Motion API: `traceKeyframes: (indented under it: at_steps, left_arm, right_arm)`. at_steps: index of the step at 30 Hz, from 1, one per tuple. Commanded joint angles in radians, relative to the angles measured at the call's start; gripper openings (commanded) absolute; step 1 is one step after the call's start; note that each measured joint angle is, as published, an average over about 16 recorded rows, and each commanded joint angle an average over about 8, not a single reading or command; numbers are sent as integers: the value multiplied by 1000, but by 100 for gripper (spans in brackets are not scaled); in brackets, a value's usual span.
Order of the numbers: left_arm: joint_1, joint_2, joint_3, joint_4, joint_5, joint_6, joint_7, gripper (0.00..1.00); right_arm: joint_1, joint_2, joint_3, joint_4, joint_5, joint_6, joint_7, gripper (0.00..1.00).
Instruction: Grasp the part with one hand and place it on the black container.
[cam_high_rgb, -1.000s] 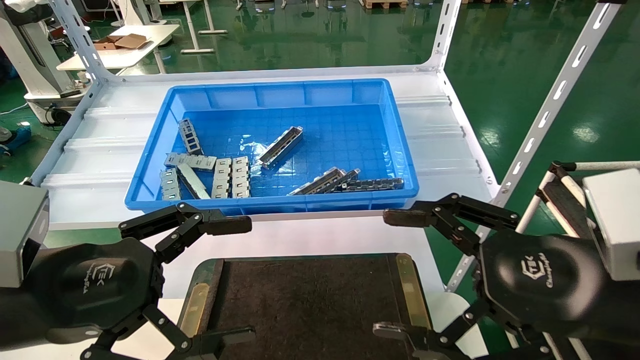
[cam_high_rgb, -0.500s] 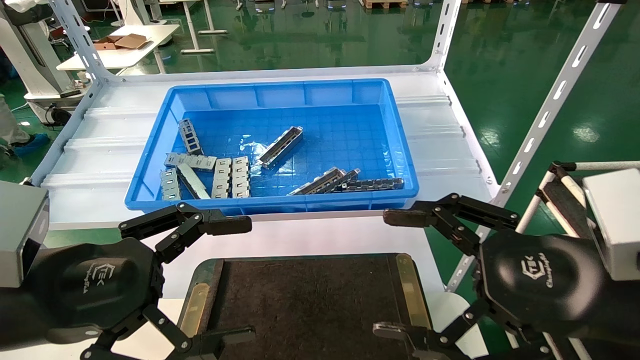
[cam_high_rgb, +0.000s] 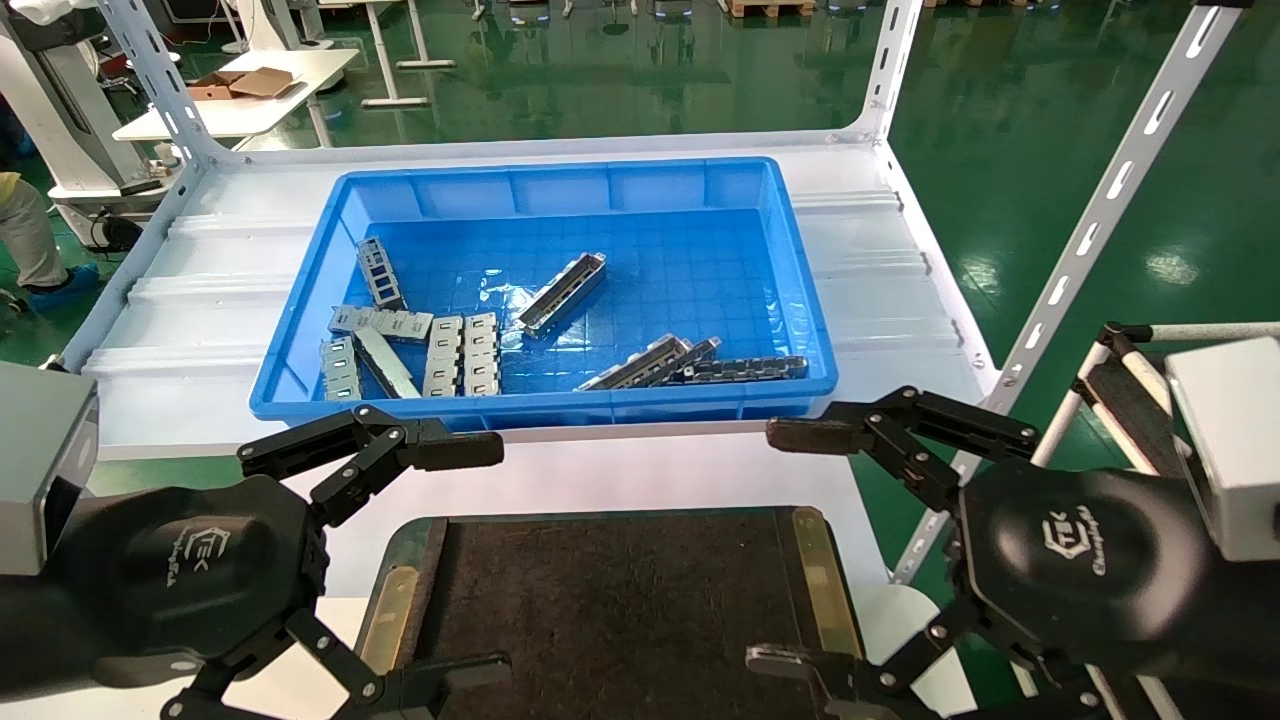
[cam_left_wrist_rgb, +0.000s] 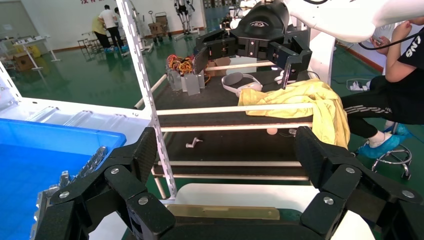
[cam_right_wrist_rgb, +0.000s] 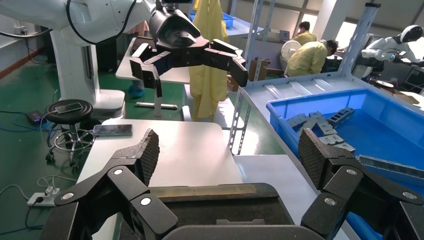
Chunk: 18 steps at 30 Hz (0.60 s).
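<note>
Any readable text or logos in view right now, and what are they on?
"TEK" logo: on the back of the left hand, with small script beside it too blurred to read.
"TEK" logo: on the back of the right hand, small script unreadable.
Red wall lettering, left wrist view: cut off, unreadable.

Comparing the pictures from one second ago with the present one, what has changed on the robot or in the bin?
Nothing visibly changed in the work. The left gripper and right gripper hang open at the two sides of the black container, holding nothing. The parts, such as the part, lie in the blue bin as before.
</note>
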Motion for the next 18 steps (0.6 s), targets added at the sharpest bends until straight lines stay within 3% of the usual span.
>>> traceKeyframes:
  at_steps: [1,18]
  left_arm:
    - [0,0,0,0,0,0,0,100]
    - [-53,33,22,10,79,-64,0,100]
  right_arm:
    - [0,0,0,0,0,0,0,100]
    - [1,0,-1,-1,0,0,-1,100]
